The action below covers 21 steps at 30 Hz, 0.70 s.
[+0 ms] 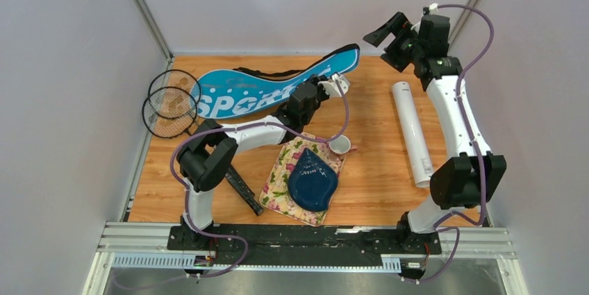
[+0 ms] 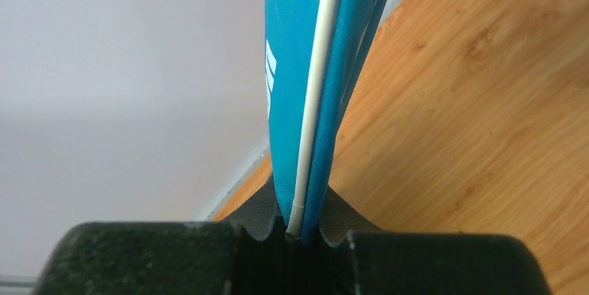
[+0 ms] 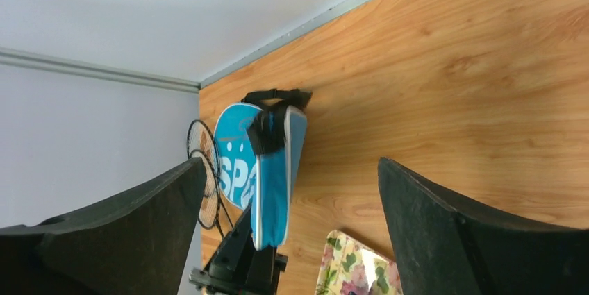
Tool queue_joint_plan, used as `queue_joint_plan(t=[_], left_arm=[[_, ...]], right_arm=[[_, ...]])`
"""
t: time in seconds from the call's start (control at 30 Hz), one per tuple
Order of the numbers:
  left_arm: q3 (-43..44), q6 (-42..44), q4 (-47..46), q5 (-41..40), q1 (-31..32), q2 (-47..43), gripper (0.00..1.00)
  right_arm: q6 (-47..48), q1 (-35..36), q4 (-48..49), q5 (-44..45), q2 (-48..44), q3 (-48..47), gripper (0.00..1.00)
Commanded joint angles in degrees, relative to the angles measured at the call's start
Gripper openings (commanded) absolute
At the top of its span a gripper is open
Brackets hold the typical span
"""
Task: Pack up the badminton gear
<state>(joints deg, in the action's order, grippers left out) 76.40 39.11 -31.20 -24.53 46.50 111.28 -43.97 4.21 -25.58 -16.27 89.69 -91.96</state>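
The long blue "SPORT" racket bag [image 1: 243,90] lies across the back of the table. My left gripper [image 1: 332,87] is shut on its right end. In the left wrist view the jaws [image 2: 302,229] pinch the bag's blue edge [image 2: 299,66] and its white piping. Two black rackets [image 1: 170,104] lie at the far left, heads overlapping beside the bag. A long white tube [image 1: 412,132] lies on the right. My right gripper [image 1: 380,35] hangs open and empty, high at the back right. Its wrist view looks down on the bag [image 3: 271,184] and the rackets [image 3: 205,170].
A dark blue plate [image 1: 312,180] sits on a floral cloth [image 1: 281,180] at the front centre, with a small white cup [image 1: 339,144] just behind it. A black racket handle [image 1: 243,189] lies left of the cloth. Walls close in the left, back and right sides.
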Motion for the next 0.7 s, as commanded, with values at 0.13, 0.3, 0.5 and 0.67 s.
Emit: queue_joint_plan(t=[0.13, 0.3, 0.5, 0.67], left_arm=[[-3.2, -2.6, -4.0, 1.9, 0.6, -5.6, 0.00], [-4.2, -3.1, -3.3, 2.6, 1.0, -6.2, 0.00], [-4.4, -7.0, 0.5, 3.4, 1.2, -7.7, 0.00], [0.4, -19.5, 16.6, 2.8, 1.0, -10.4, 0.39]], right_arm=[[3.2, -0.7, -8.1, -12.0, 9.7, -12.6, 0.93], [4.8, 3.1, -9.8, -13.0, 15.1, -15.8, 0.82], [2.6, 4.1, -4.4, -14.5, 18.2, -16.3, 0.51], [4.2, 4.3, 1.8, -15.5, 16.3, -16.3, 0.11]])
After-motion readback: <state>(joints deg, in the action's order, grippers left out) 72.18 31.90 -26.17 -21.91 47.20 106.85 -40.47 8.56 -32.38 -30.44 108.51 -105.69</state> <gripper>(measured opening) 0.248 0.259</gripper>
